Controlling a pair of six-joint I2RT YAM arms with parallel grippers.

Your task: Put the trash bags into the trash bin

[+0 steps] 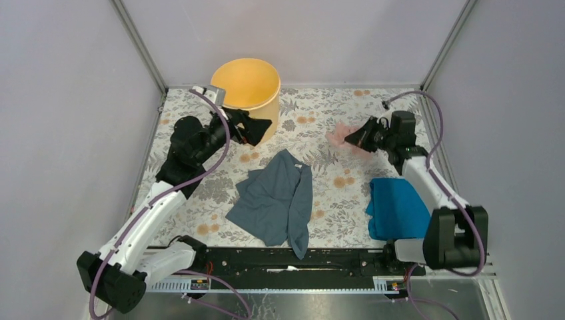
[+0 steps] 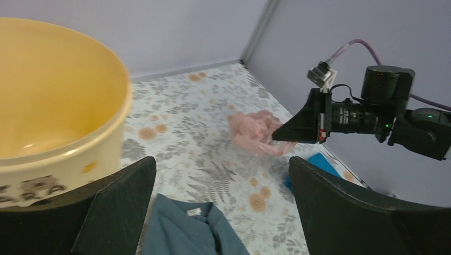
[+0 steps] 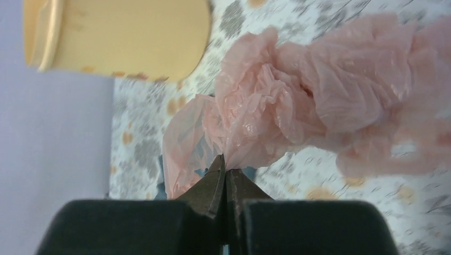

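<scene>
Pale pink-peach plastic film, thin and crumpled, made up the trash bag (image 1: 343,135), bunched in the air above the flower-patterned bench (image 1: 320,107) at about 2 o'clock in the overhead view. The right arm (image 1: 426,180) reached out to it, its jaws pinched tight on a gathered fold at the bag's near edge. The rest of the bag hung clear of the bench. Pinching a fold likely suited film too flimsy to offer a firm edge.

The round yellow-orange plastic trash bin (image 1: 246,83) stood upright at 11 o'clock, well apart from the bag, with nothing visible inside. The left arm (image 1: 150,213) held its jaws wide apart and empty just beside the bin's 6 o'clock side, perhaps to steady it. Whether they touched it could not be told.

A grey-blue cloth (image 1: 276,197) lay near the centre and a bright blue cloth (image 1: 396,207) at 4 o'clock.
</scene>
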